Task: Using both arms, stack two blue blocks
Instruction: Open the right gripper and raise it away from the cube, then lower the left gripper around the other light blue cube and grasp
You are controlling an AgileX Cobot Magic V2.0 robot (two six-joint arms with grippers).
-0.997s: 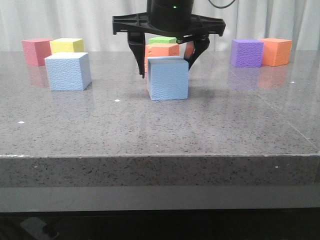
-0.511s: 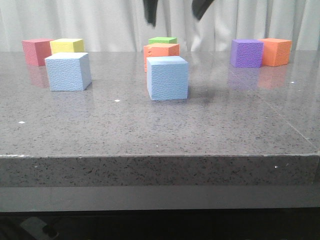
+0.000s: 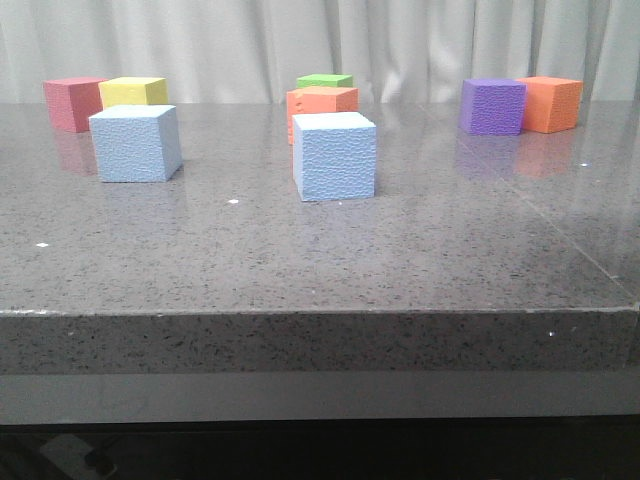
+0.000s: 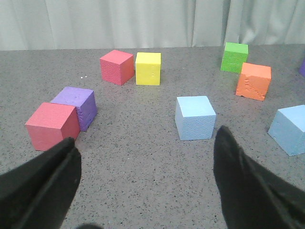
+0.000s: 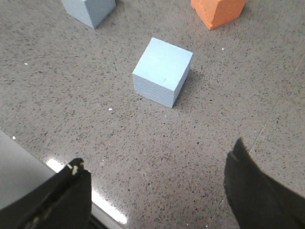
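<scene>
Two pale blue blocks stand apart on the grey table: one at the left (image 3: 135, 143), one in the middle (image 3: 335, 156). No gripper shows in the front view. In the left wrist view my left gripper (image 4: 146, 136) is open and empty above bare table, well short of the left blue block (image 4: 194, 117); the middle block (image 4: 291, 129) is off to one side. In the right wrist view my right gripper (image 5: 157, 155) is open and empty, high above the table and short of the middle blue block (image 5: 162, 71); the other block (image 5: 90, 9) lies beyond.
Red (image 3: 72, 103) and yellow (image 3: 133, 91) cubes stand back left, orange (image 3: 322, 102) and green (image 3: 324, 80) just behind the middle block, purple (image 3: 492, 106) and orange (image 3: 550, 103) back right. Another red (image 4: 52, 125) and purple (image 4: 77, 106) cube sit near my left gripper. The table's front edge (image 5: 71, 171) is near my right gripper.
A gripper that stood open around the middle blue block has moved up and sideways and left the front view. The block stays on the table where it was.
</scene>
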